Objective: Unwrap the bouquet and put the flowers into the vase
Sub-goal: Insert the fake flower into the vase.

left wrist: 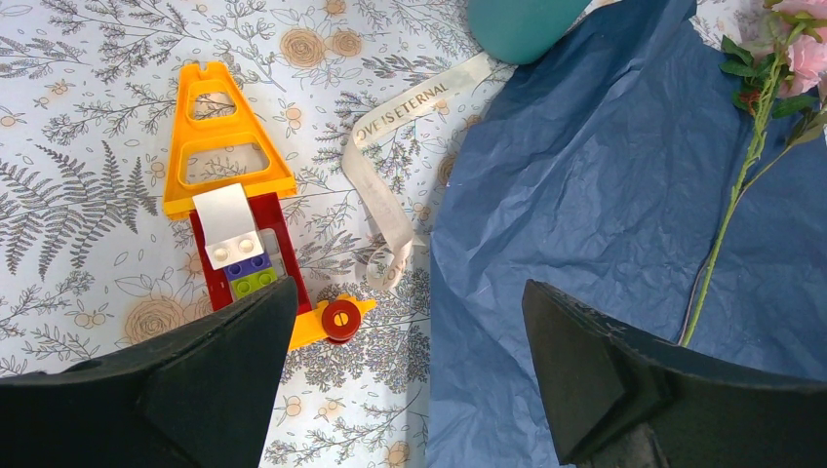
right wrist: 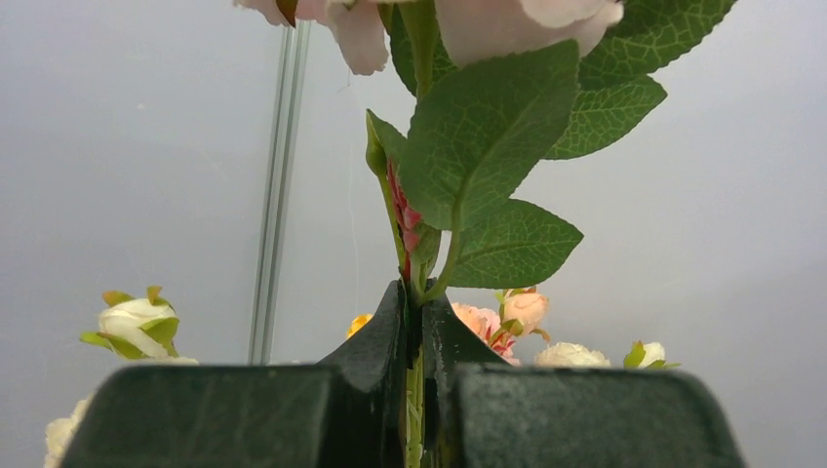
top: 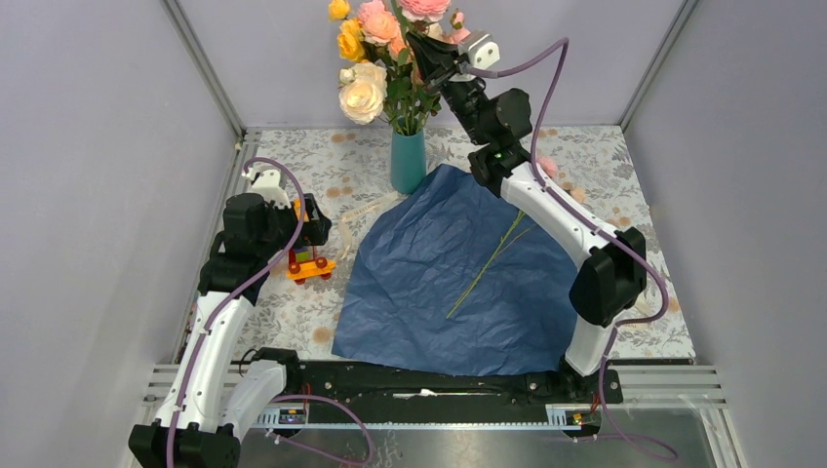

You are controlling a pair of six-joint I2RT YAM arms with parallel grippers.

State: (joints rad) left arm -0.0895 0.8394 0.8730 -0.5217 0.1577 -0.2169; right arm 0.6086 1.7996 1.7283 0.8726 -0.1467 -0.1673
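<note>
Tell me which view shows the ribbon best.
Left wrist: the ribbon lies close and unblocked, its lettering readable. The top view shows it only as a pale strip beside the blue paper; the right wrist view misses it.

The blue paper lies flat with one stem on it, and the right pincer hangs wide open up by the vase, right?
No: the right pincer is shut on a flower stem, as the right wrist view shows. The blue paper does lie flat with one loose stem on it, and that pincer is up by the vase.
</note>
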